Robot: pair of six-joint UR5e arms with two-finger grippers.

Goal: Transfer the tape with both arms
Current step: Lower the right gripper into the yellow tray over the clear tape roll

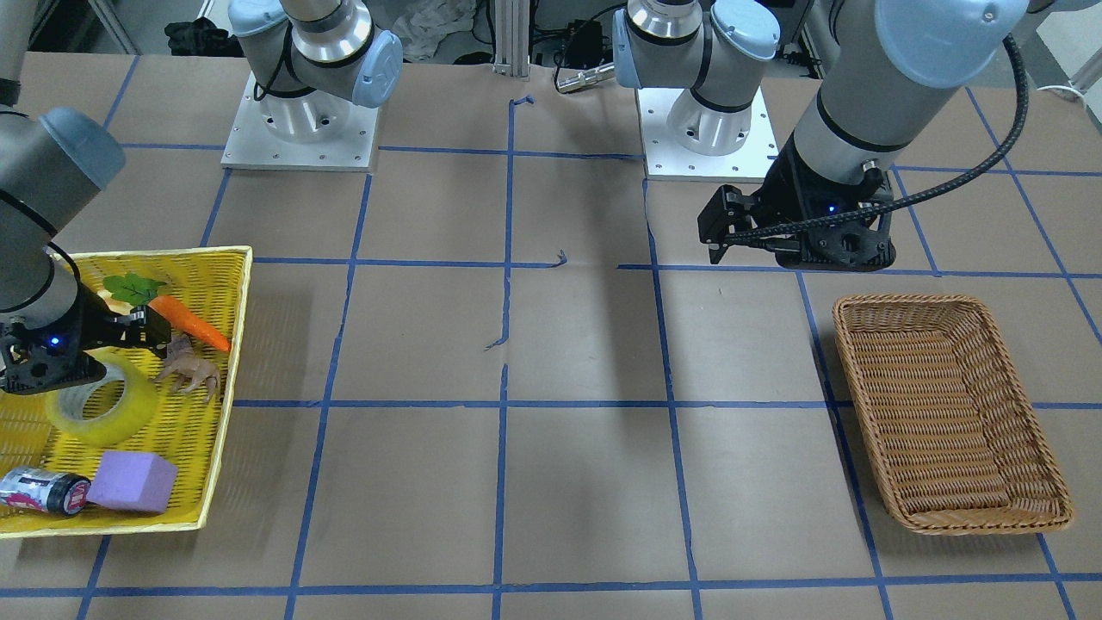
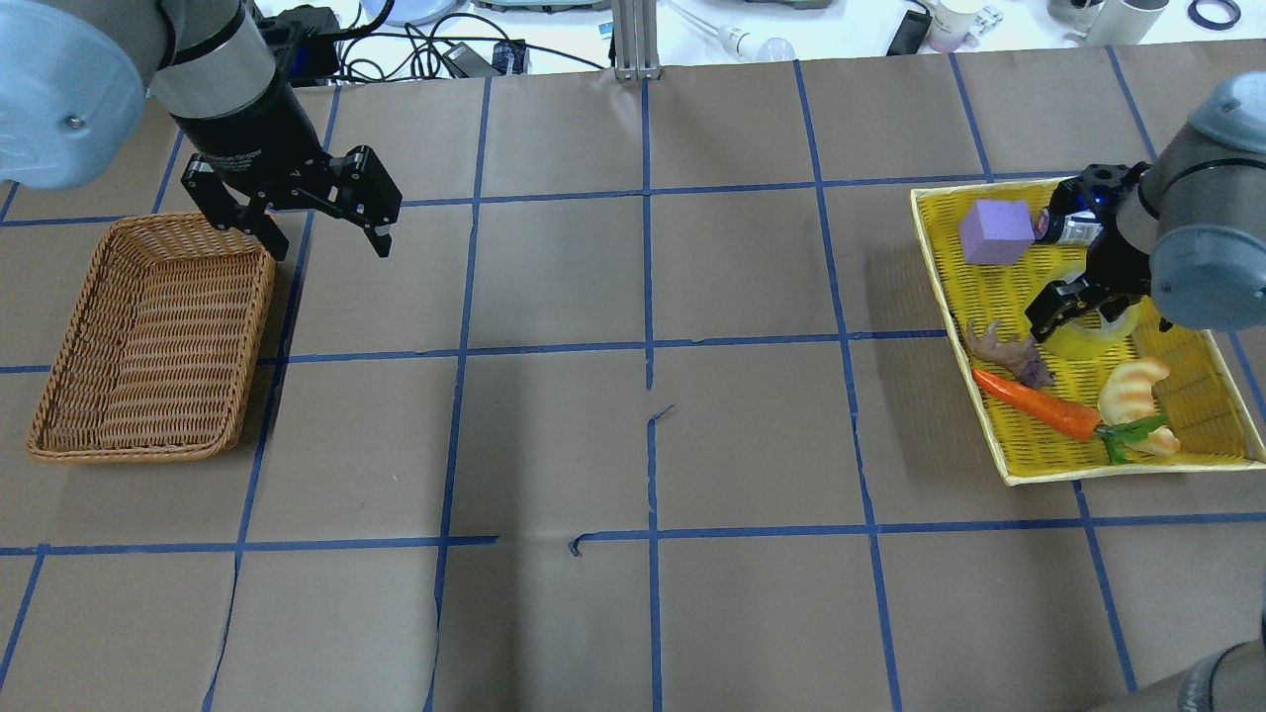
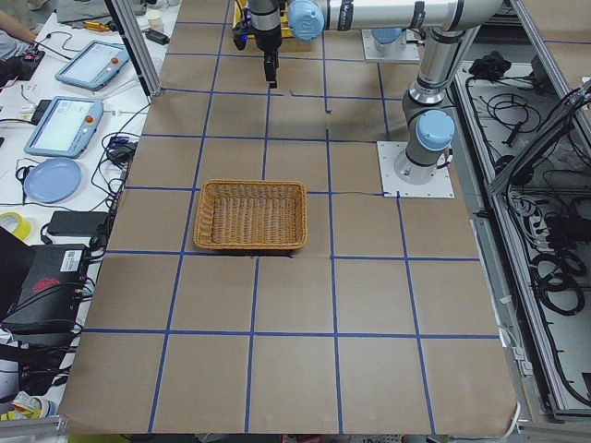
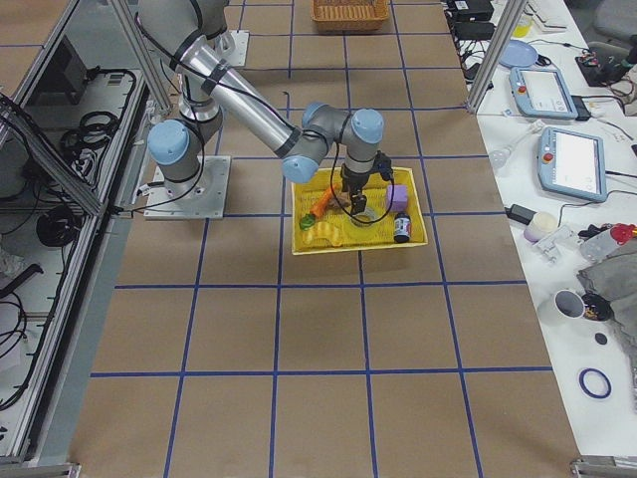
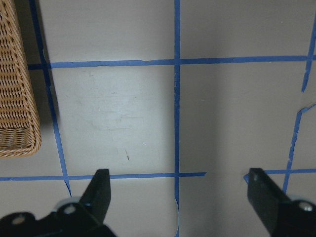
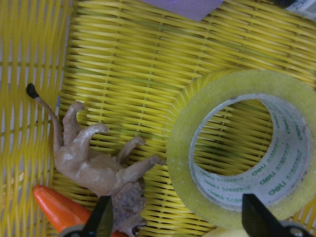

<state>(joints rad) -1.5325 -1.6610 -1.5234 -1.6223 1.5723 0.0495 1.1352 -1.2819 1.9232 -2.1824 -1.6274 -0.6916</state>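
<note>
The yellow tape roll (image 1: pixel 110 412) lies flat in the yellow tray (image 1: pixel 234 344) with its white-grey core facing up. It also shows in the overhead view (image 2: pixel 1096 338) and in the right wrist view (image 6: pixel 183 148). My right gripper (image 6: pixel 177 217) is open and empty just above the roll. One finger is over the roll and the other is over the toy animal beside it. In the overhead view the right gripper (image 2: pixel 1083 311) hides part of the roll. My left gripper (image 2: pixel 326 237) is open and empty above the paper beside the brown basket (image 2: pixel 59 346).
The tray also holds a toy animal (image 6: pixel 94 158), a carrot (image 2: pixel 1039 405), a croissant (image 2: pixel 1132 386), a purple block (image 2: pixel 994 232) and a small bottle (image 1: pixel 43 491). The brown basket (image 1: pixel 861 303) holds nothing. Blue tape lines grid the brown paper.
</note>
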